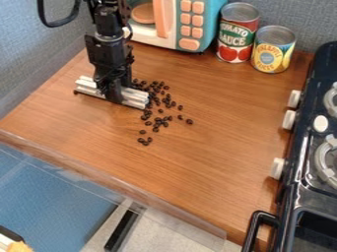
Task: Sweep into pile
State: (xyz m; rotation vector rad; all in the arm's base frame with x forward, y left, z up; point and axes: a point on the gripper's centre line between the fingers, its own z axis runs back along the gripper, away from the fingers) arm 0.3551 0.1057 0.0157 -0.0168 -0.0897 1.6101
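The black gripper (113,93) hangs at the upper left of the wooden counter, low over the surface. It is on a pale, bar-shaped sweeping tool (135,100) that lies across the counter, with ends sticking out to both sides of the gripper. Dark beans (164,119) are scattered beside the tool's right end, in a loose band from just behind it down toward the counter's middle. A few beans (145,141) lie apart at the near end. How the fingers stand on the tool is hard to make out.
At the back stand a toy microwave (187,24), a tomato sauce can (237,32) and a pineapple can (272,49). A dark toy stove (309,147) with pale knobs borders the right side. A clear panel (118,189) runs along the front edge.
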